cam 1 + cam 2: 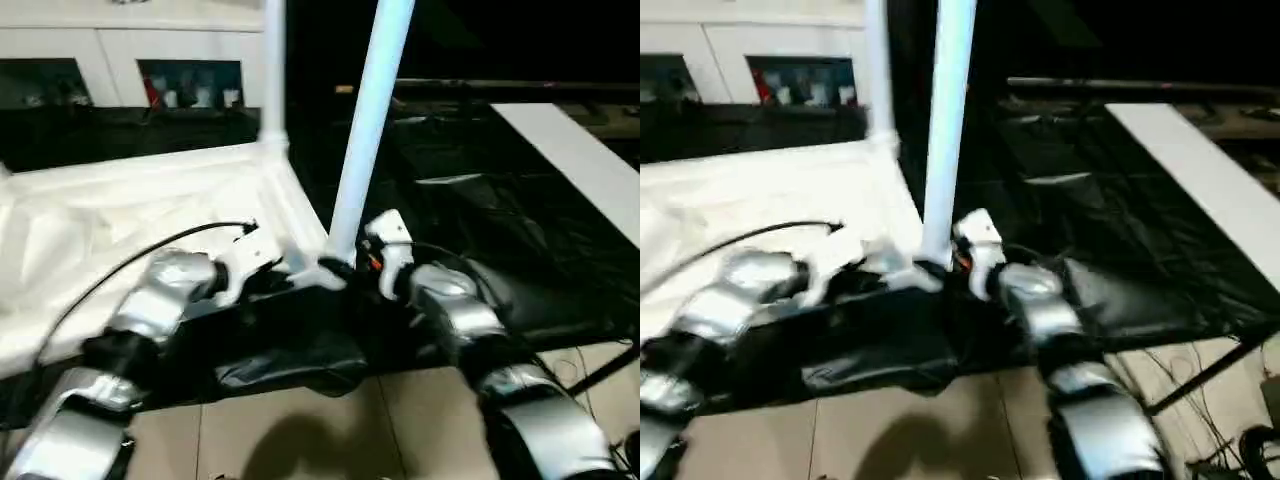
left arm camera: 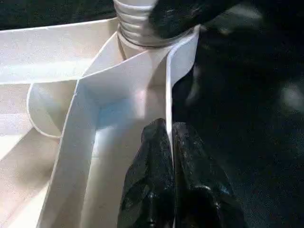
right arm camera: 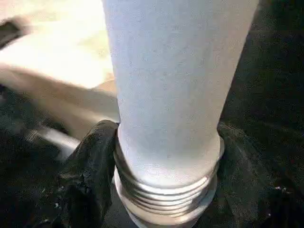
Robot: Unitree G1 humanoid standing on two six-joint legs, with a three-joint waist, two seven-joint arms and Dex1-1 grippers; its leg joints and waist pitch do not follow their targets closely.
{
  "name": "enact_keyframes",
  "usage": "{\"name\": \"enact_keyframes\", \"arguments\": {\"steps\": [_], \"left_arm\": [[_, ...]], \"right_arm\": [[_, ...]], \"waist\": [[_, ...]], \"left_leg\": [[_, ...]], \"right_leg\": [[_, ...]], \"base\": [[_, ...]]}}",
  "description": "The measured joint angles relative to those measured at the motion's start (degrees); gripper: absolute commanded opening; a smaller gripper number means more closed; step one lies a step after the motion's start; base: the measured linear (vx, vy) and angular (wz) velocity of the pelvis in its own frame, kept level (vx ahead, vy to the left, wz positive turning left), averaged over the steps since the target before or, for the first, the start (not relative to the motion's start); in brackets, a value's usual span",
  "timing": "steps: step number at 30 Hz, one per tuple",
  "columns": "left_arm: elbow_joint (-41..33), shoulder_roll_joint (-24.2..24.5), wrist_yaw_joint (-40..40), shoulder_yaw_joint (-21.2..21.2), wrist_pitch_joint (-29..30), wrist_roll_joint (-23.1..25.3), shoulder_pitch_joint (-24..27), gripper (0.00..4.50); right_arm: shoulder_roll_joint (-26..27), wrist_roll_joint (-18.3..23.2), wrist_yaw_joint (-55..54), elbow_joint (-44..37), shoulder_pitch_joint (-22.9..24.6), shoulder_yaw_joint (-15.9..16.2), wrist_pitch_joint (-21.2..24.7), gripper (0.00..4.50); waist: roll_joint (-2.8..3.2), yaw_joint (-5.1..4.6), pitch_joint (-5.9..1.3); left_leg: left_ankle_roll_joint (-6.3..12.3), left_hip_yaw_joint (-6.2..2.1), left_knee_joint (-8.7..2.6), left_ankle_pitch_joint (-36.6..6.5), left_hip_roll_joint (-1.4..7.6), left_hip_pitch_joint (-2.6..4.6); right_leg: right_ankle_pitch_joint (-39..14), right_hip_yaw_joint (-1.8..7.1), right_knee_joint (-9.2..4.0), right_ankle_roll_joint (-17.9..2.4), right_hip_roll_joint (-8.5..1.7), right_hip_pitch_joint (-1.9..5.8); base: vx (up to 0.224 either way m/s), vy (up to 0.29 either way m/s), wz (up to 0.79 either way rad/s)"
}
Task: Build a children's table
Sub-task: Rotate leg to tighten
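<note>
Left gripper (image 2: 171, 156) fingers clenched on the thin rim wall of the upturned tabletop (image 1: 120, 220) near its corner, right gripper (image 3: 161, 161) fingers grasping the threaded base of the upright leg (image 1: 365, 130) at that corner socket, second leg (image 1: 273, 70) standing behind, black sheeting (image 1: 480, 220) alongside.

The left gripper (image 2: 170, 142) is closed on the thin white outer wall (image 2: 168, 90) of the tabletop (image 2: 57, 71), one black finger (image 2: 149, 180) on the inner face, the other on the outer. Just inside the fingers, ribs form a boxed cell. Directly ahead of the fingertips, at the corner, sits the threaded silver end of a leg (image 2: 135, 23). A black shape overlaps that end; it is a finger of the right gripper.
</note>
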Motion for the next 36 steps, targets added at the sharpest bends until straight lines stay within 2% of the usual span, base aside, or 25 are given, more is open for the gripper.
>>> {"name": "enact_keyframes", "arguments": {"steps": [4, 7, 14, 16, 17, 19, 22, 26, 30, 36], "left_arm": [[1.31, -6.73, 8.69, 0.51, 6.63, 0.76, -2.16, 0.0], [1.31, -9.12, 11.67, 0.55, 7.74, 1.43, -2.34, 0.0], [1.29, -8.31, 12.18, -0.04, 6.6, 2.4, -2.32, 0.0], [1.16, -7.78, 11.96, -0.18, 6.45, 2.36, -2.31, 0.0], [1.13, -7.65, 11.81, -0.25, 6.31, 2.35, -2.3, 0.0], [1.05, -6.77, 10.92, -0.32, 5.61, 2.33, -2.24, 0.0], [1.06, -5.34, 8.9, -0.22, 4.17, 2.06, -2.11, 0.0], [0.8, -1.22, 2.4, 0.18, -0.12, 0.16, -0.88, 0.0], [-0.02, 3.09, -5.56, 0.18, -4.74, -1.73, 0.54, 0.0], [-1.76, 6.2, -14.97, -0.01, -6.38, -4.38, 1.62, 0.0]], "right_arm": [[3.22, -0.09, -12.96, 3.86, -2.98, -2.3, 0.49, 2.72], [4.16, -0.23, -17.52, 5.58, -4.31, -3.34, 0.56, 2.72], [4.84, -0.15, -17.84, 7.66, -5.39, -4.58, -1.0, 2.72], [4.84, 0.27, -16.52, 7.89, -5.39, -5.58, -1.6, 3.42], [4.83, 0.32, -16.19, 8.07, -5.39, -5.69, -1.96, 3.42], [4.81, 0.82, -13.49, 8.26, -5.37, -5.99, -2.9, 3.44], [3.7, 0.93, -8.75, 7.96, -5.14, -5.49, -3.44, 3.83], [-0.06, 0.15, 3.35, 4.59, -3.19, -2.26, -3.69, 3.93], [-4.45, -1.6, 14.96, 0.31, -0.91, 1.4, -5.09, 3.93], [-7.43, -1.79, 24.58, -3.42, 0.4, 3.52, -5.08, 3.93]], "waist": [[-0.03, -0.08, -0.02], [-0.05, -0.08, -0.07], [-0.01, -0.11, -0.1], [-0.02, -0.11, -0.09], [-0.02, -0.11, -0.09], [0.02, -0.22, -0.07], [0.03, -0.47, 0.01], [0.06, -0.44, 0.04], [0.08, -0.11, 0.05], [0.09, 1.01, 0.06]], "left_leg": [[0.0, 0.0, 0.03, 0.0, -0.07, -0.03], [0.01, 0.0, 0.0, 0.0, -0.08, -0.05], [0.01, -0.01, -0.19, 0.0, -0.09, -0.07], [0.01, -0.01, -0.25, 0.0, -0.09, -0.08], [0.01, -0.01, -0.28, 0.0, -0.09, -0.08], [0.01, -0.01, -0.35, 0.0, -0.09, -0.09], [0.01, -0.01, -0.42, 0.0, -0.07, -0.14], [0.03, -0.01, -0.66, 0.02, 0.02, -0.22], [0.33, -0.02, -0.52, 0.21, 0.07, -0.47], [0.67, 0.07, -0.03, 0.0, 0.04, -1.03]], "right_leg": [[0.05, 0.14, 0.0, 0.02, -0.03, 0.01], [0.06, 0.13, 0.0, 0.04, -0.05, 0.01], [0.07, 0.06, 0.0, 0.06, -0.04, -0.05], [0.07, 0.05, 0.0, 0.06, -0.03, -0.08], [0.07, 0.04, 0.0, 0.06, -0.04, -0.08], [0.08, 0.03, 0.0, 0.06, -0.03, -0.12], [0.11, -0.01, 0.0, 0.0, 0.0, -0.22], [0.19, -0.09, 0.0, -0.22, 0.11, -0.37], [-0.09, -0.13, -0.01, -0.3, 0.14, -0.49], [-0.16, -0.13, -0.1, -0.4, 0.0, -0.77]], "base": [[0.0, 0.0, 0.0], [0.0, 0.0, 0.0], [0.0, 0.0, 0.0], [0.0, 0.0, 0.0], [0.0, 0.0, 0.0], [0.0, 0.0, 0.0], [0.0, 0.0, 0.0], [0.0, 0.0, 0.0], [0.0, 0.0, 0.0], [0.0, 0.0, 0.0]]}}
